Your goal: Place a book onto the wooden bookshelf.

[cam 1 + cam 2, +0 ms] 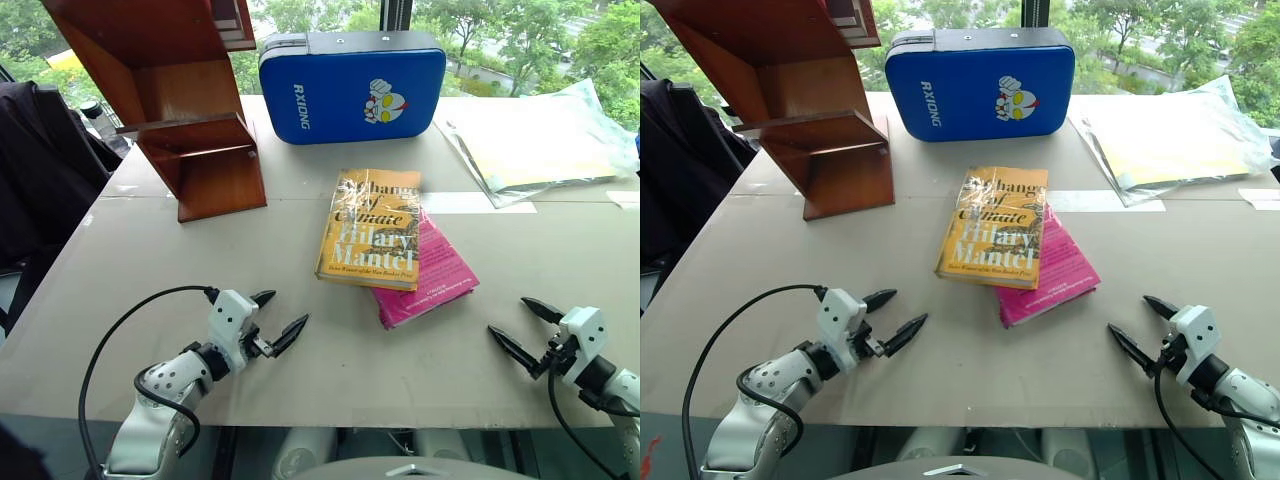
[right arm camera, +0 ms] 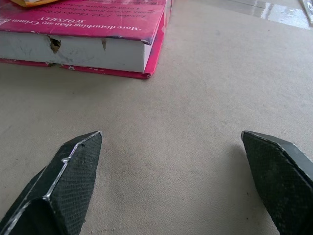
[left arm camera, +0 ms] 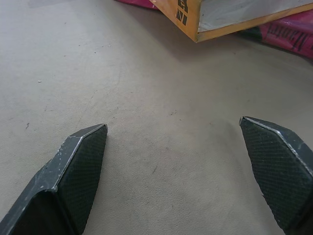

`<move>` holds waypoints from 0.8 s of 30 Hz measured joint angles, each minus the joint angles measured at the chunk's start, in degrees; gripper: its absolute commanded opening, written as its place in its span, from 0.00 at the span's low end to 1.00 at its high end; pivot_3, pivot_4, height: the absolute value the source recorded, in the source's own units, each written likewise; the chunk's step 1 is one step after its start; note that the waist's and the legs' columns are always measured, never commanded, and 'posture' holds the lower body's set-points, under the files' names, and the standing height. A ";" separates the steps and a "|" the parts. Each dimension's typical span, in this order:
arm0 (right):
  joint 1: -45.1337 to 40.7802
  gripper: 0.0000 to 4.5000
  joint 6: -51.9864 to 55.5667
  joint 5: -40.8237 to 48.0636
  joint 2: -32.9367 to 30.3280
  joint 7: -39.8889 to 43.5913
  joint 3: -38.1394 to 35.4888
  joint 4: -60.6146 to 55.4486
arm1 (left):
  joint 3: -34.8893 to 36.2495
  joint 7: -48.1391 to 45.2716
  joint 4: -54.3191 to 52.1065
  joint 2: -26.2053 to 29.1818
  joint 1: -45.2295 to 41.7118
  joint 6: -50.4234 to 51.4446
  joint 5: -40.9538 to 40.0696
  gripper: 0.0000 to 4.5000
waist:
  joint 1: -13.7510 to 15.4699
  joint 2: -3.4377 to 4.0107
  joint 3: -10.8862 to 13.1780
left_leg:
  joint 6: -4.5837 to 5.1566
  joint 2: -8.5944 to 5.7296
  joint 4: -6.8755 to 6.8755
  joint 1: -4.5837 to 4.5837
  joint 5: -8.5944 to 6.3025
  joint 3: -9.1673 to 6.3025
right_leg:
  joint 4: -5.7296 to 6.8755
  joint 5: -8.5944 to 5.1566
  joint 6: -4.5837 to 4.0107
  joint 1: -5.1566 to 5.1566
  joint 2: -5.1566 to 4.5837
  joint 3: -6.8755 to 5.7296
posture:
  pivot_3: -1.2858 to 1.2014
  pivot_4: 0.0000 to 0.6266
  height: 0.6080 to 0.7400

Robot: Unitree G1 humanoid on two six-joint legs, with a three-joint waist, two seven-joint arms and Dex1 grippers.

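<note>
Left eye view: both end effectors, left (image 1: 279,316) and right (image 1: 518,328), hover wide, empty, flanking the book (image 1: 368,229).

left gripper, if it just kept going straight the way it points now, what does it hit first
Probably the yellow-orange book: the open left gripper aims across bare table at its near corner, which lies on the pink book. Depth is unclear.
</note>
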 measured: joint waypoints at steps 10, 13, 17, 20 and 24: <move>-2.49 1.00 1.41 0.52 -1.52 0.16 -0.29 1.04 | 1.56 0.06 -1.48 -0.80 0.84 2.44 -3.64 0.99 | 0.03 0.04 0.04 | 0.01 0.02 -0.11 -0.22 0.01 0.06 | 0.00 0.00 0.00 -0.36 0.01 -0.02 | 0.52 0.24 1.00; -2.67 1.00 1.88 0.65 -1.85 0.09 -0.29 0.78 | 1.74 -0.18 -1.64 -0.56 1.13 2.43 -4.09 0.99 | 0.04 0.05 0.05 | 0.01 0.02 -0.12 -0.31 0.01 0.06 | 0.00 0.01 -0.01 -0.42 0.02 -0.05 | 0.52 0.24 1.00; -2.75 1.00 2.96 0.80 -2.09 -0.09 -0.29 0.23 | 1.76 -0.31 -1.63 -0.27 1.05 2.44 -4.12 0.99 | 0.03 0.04 0.06 | 0.00 0.02 -0.12 -0.33 0.01 0.08 | -0.02 0.01 0.00 -0.43 0.02 -0.04 | 0.52 0.24 1.00; -2.64 1.00 3.08 1.07 -2.22 -0.02 -0.41 -0.37 | 1.75 -0.66 -1.55 0.00 0.85 2.50 -4.16 0.99 | 0.01 0.12 0.17 | 0.00 0.03 -0.12 -0.33 0.01 0.08 | -0.02 0.01 0.01 -0.44 0.03 -0.05 | 0.52 0.24 1.00; -1.58 1.00 2.48 2.08 -2.31 1.62 -0.83 -3.19 | 1.93 -3.57 -0.69 1.50 -1.25 3.95 -6.90 0.99 | 0.07 0.26 0.29 | 0.03 0.02 -0.11 -0.67 0.04 0.08 | 0.04 0.03 0.01 -0.81 0.06 -0.07 | 0.52 0.24 1.00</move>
